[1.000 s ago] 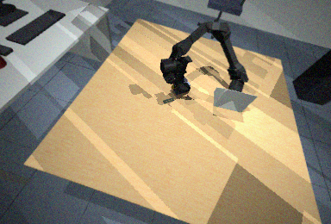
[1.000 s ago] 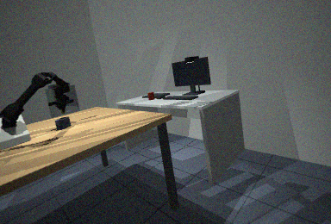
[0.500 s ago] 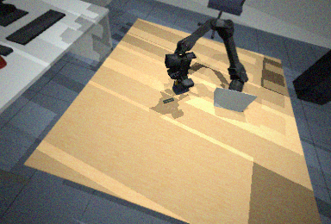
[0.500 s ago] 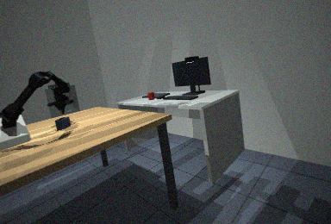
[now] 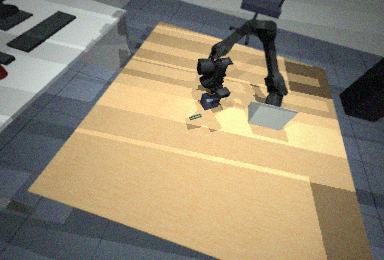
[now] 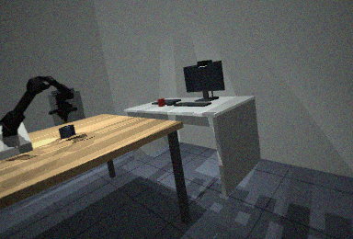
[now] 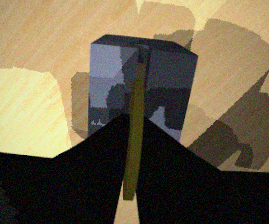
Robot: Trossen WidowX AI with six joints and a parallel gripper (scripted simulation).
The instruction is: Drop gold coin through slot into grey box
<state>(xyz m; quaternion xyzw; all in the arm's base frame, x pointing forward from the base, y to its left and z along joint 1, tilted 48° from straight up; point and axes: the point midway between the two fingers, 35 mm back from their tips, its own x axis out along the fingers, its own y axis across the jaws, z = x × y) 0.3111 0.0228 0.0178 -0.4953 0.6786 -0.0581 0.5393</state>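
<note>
Coin (image 7: 136, 130) picked up, and so out of the little green holder (image 5: 195, 117) on the bench (image 5: 175, 197) (image 6: 106, 149) (image 7: 24, 30). Now held up over the grey box (image 5: 206, 103) (image 6: 67, 131) (image 7: 166, 70), pinched tight between the two fingers of the gripper (image 5: 221, 92) (image 6: 65, 120) (image 7: 132, 123). Getting it out: done. Bringing it over to the box: nearly or fully done, by the look of it. Left to do: line up well with the slot (image 7: 143, 52), go down, then let go. Hard to tell from here if already touching the lid or a tiny bit inside. Likely to catch on the rim if even a little crooked.

Very thin to look at, seen on its edge, like a long, narrow strip. Dull, dark yellow more than shiny gold, with a slight curve along its side. No flat round face to see from up here, and too small to find in the far views
</note>
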